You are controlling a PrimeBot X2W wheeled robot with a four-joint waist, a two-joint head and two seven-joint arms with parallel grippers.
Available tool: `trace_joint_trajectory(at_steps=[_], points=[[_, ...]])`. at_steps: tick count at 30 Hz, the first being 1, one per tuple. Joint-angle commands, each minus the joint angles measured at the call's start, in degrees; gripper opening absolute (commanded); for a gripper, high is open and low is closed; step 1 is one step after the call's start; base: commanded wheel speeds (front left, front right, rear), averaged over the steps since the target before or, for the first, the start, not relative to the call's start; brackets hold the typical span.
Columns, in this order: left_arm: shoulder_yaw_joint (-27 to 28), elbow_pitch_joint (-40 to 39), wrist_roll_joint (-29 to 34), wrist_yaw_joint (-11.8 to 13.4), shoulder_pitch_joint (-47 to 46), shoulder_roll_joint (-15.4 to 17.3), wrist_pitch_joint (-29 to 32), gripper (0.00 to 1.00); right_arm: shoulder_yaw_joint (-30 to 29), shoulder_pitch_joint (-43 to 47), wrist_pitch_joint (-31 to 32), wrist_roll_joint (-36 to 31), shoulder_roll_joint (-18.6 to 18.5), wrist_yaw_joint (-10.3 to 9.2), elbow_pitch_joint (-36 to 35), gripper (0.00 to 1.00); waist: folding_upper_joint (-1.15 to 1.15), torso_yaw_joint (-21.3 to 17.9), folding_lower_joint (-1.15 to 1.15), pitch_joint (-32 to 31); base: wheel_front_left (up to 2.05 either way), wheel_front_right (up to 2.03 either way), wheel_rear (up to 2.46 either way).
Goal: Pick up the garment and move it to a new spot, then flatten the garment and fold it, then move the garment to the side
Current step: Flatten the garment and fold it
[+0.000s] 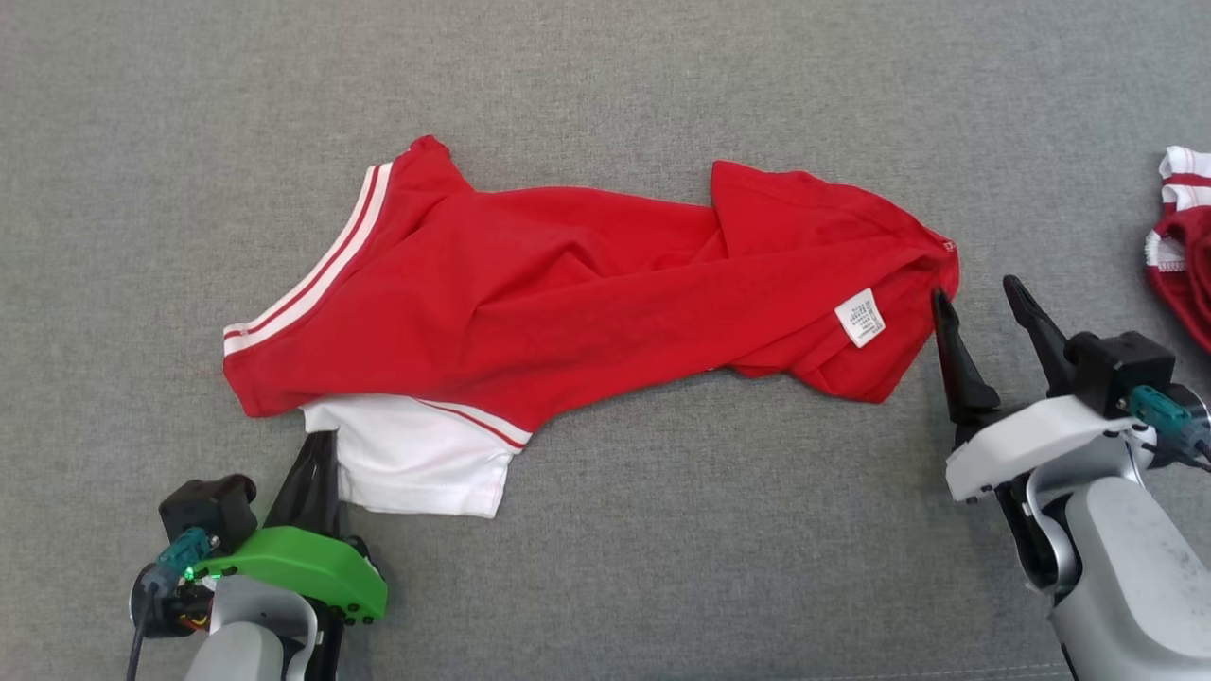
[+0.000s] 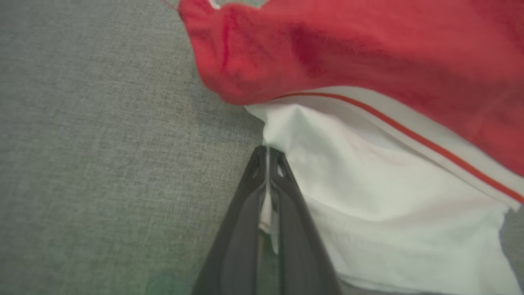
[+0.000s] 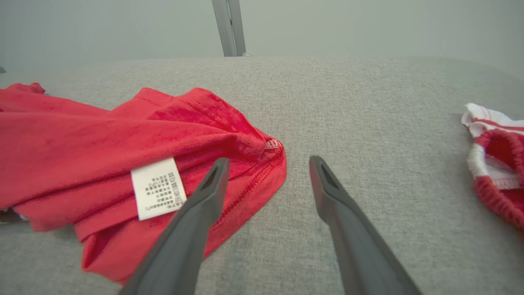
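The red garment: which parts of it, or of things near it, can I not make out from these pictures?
- The care label: its print is too small to read in the head and right wrist views.
- The white sleeve: its upper part is hidden under the red garment in the head view, and it is blurred in the left wrist view.
- The second garment: it is cut off by the right edge in the head and right wrist views.

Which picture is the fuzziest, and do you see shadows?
Left wrist view: fuzziest, red garment blurred up close. Head view: sharp, soft shadow under the garment's lower edge. Right wrist view: white label sharp, grey surface curved at its far edge.
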Motion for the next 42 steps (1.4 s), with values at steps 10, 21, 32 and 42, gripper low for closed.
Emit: trace_joint_trajectory(at_steps=[10, 21, 32, 42], points=[[-1.4, 1.0, 0.6, -0.4, -2.0, -0.4, -0.2, 0.00, 4.7, -7.7, -2.8, 0.9, -2.6, -0.06, 8.3, 1.00, 0.00, 1.8, 0.00, 2.4, 0.00, 0.00, 0.00], [-1.8, 0.7, 0.3, 0.1, -1.9, 0.2, -1.2, 0.00, 7.3, -8.7, -4.5, 1.3, -3.1, -0.07, 8.0, 0.00, 0.00, 1.1, 0.00, 2.2, 0.00, 0.00, 0.00], [-0.4, -11.4, 2.1, 1.5, -3.4, 2.9, -4.2, 0.00, 5.3, -5.7, -4.7, 1.4, -4.1, -0.07, -3.4, 0.00, 0.00, 0.4, 0.00, -1.1, 0.00, 0.00, 0.00], [1.6, -31.7, 4.9, 4.4, -7.3, 6.7, -2.3, 0.00, 0.2, -4.2, -0.5, 0.3, -4.0, -0.06, -19.4, 0.00, 0.00, -0.6, 0.00, -4.9, 0.00, 0.00, 0.00]])
